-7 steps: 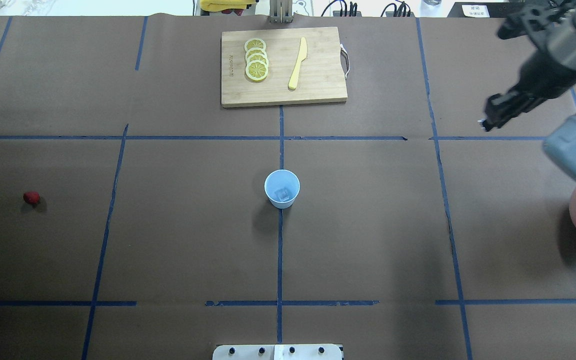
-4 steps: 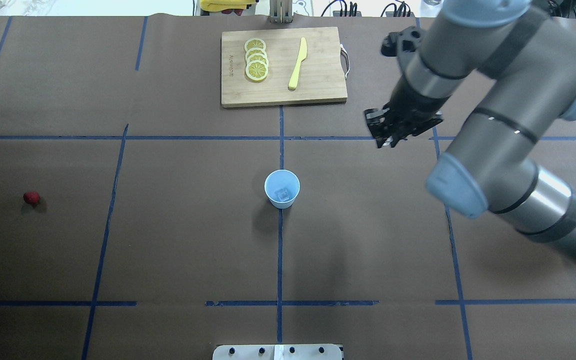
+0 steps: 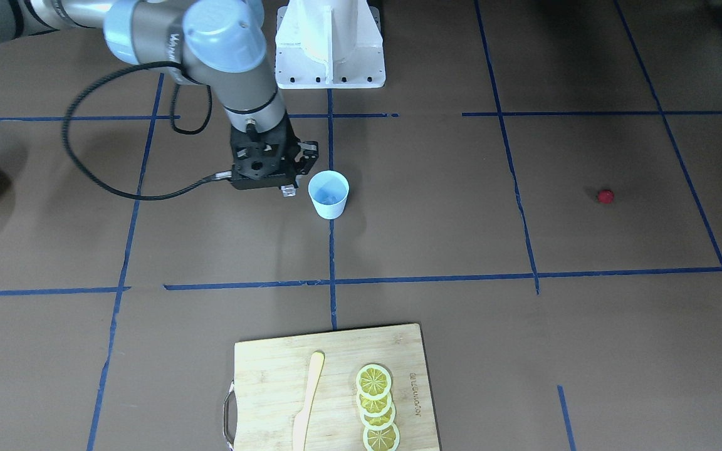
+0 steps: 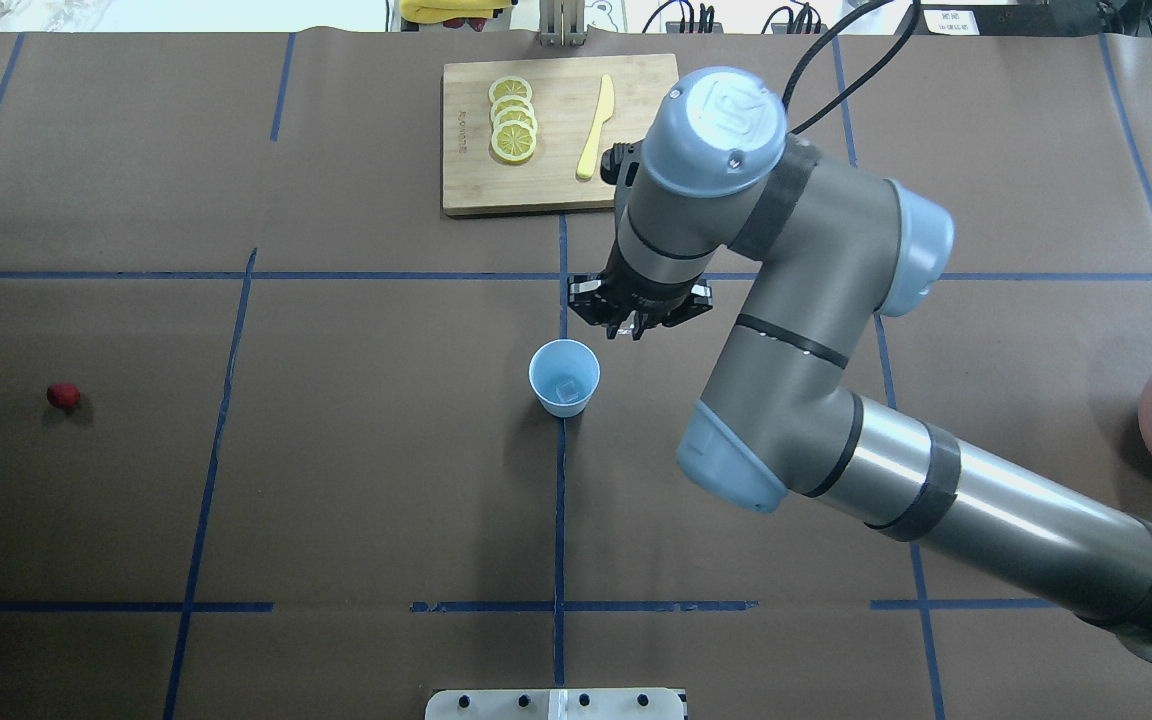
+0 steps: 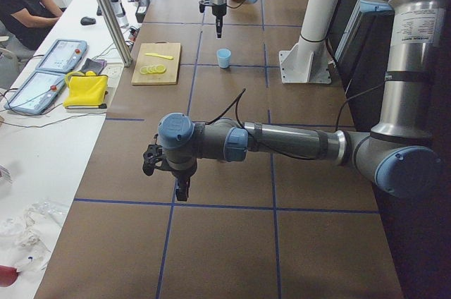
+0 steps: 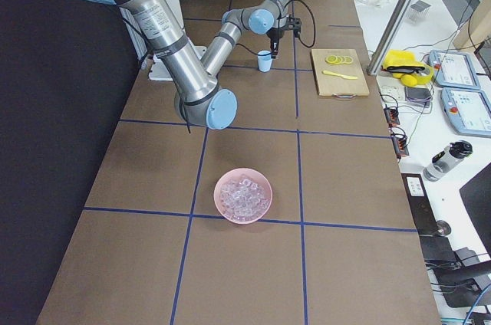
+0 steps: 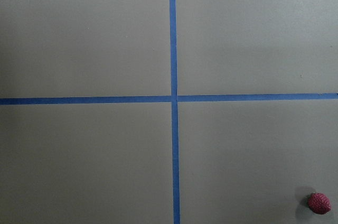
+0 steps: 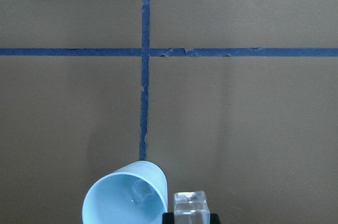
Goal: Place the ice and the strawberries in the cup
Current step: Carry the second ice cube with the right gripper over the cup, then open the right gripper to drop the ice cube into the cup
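The pale-blue cup (image 4: 564, 375) stands upright at the table's centre with one ice cube (image 4: 566, 387) lying in it. My right gripper (image 4: 636, 325) hangs just beyond and to the right of the cup's rim, shut on a clear ice cube (image 8: 189, 203) that shows beside the cup (image 8: 127, 197) in the right wrist view. The red strawberry (image 4: 62, 395) lies alone far to the left and shows at the corner of the left wrist view (image 7: 319, 203). My left gripper (image 5: 182, 190) appears only in the exterior left view, hanging above the table, so I cannot tell whether it is open or shut.
A pink bowl (image 4: 1151, 410) heaped with ice sits at the right edge. At the far side lies a wooden cutting board (image 4: 636, 185) carrying lemon slices (image 4: 513, 120) and a yellow knife (image 4: 596, 125). Blue tape lines cross the brown table cover.
My right arm has swept in from the far right, past the board's corner, to just beside the cup. The cup and the strawberry have stayed put.
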{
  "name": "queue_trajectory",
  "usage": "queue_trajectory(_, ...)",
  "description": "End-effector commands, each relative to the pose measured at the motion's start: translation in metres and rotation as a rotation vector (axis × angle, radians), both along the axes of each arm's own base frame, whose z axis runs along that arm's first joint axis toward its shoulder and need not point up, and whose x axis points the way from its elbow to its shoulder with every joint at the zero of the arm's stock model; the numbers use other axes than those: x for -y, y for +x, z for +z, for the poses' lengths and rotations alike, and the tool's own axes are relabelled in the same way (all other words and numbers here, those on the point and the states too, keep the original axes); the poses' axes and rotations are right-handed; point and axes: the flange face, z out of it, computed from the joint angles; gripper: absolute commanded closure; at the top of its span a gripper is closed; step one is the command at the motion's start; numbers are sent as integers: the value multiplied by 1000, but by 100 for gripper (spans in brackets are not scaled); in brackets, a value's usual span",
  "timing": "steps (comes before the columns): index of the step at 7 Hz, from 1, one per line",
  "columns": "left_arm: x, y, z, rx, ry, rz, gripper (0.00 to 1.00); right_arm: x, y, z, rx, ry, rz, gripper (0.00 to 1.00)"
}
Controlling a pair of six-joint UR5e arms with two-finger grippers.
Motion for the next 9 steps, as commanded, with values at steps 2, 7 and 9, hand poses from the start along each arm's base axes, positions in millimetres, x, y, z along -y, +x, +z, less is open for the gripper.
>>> queue_trajectory(2,0,0,1,0,-3,0,0,-11,-42,-13,-22,5,-8,100)
queue_trajectory(7,0,0,3,1,-6,0,0,-22,-54,-16,-21,10,-31,91)
queue_trajectory(9,0,0,5,4,-6,1,0,-22,-54,-20,-17,12,-31,60)
